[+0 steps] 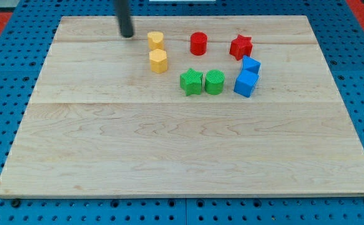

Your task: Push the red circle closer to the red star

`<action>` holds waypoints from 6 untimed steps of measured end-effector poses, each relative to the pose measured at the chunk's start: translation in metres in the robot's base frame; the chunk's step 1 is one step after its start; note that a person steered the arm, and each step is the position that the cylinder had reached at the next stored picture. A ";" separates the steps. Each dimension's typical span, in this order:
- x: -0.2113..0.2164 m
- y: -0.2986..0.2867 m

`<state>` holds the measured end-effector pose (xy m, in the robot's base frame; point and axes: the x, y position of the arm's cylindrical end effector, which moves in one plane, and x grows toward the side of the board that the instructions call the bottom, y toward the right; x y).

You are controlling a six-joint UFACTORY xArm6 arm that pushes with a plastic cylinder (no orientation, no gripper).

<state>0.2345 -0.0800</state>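
The red circle (198, 44) stands on the wooden board near the view's top, just right of centre. The red star (241, 47) lies to its right, with a gap of about one block's width between them. My tip (127, 35) touches the board at the view's top, left of centre. It is well to the left of the red circle, with a yellow block (156, 40) between them. The tip touches no block.
A second yellow block (158, 61) lies just below the first. A green star (192, 82) and a green circle (214, 82) sit side by side below the red circle. Two blue blocks (251, 65) (245, 83) lie below the red star. The board's top edge (182, 17) is close behind.
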 end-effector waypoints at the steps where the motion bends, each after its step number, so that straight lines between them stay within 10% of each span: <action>1: -0.006 0.070; 6: 0.036 0.132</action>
